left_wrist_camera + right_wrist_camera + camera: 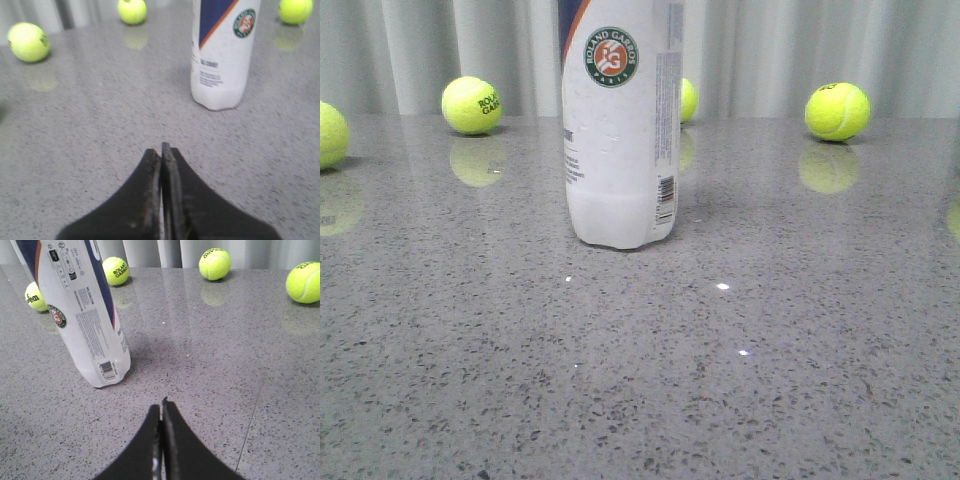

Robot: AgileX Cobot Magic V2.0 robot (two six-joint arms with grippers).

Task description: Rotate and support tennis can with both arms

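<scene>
The tennis can (pixel 618 130) stands upright on the grey speckled table, white label with a round Roland Garros logo facing the front camera; its top is cut off by the frame. The left wrist view shows the tennis can (pixel 222 55) standing well beyond my left gripper (pixel 161 150), which is shut with nothing between its fingers. From the right wrist, the tennis can (pixel 82 315) also stands apart from my right gripper (pixel 162 407), shut and empty. Neither arm shows in the front view.
Yellow-green tennis balls lie along the back of the table: one (pixel 471 105) at left, one (pixel 837 111) at right, one (pixel 330 134) at the far left edge, one (pixel 688 100) partly behind the can. A grey curtain hangs behind the table.
</scene>
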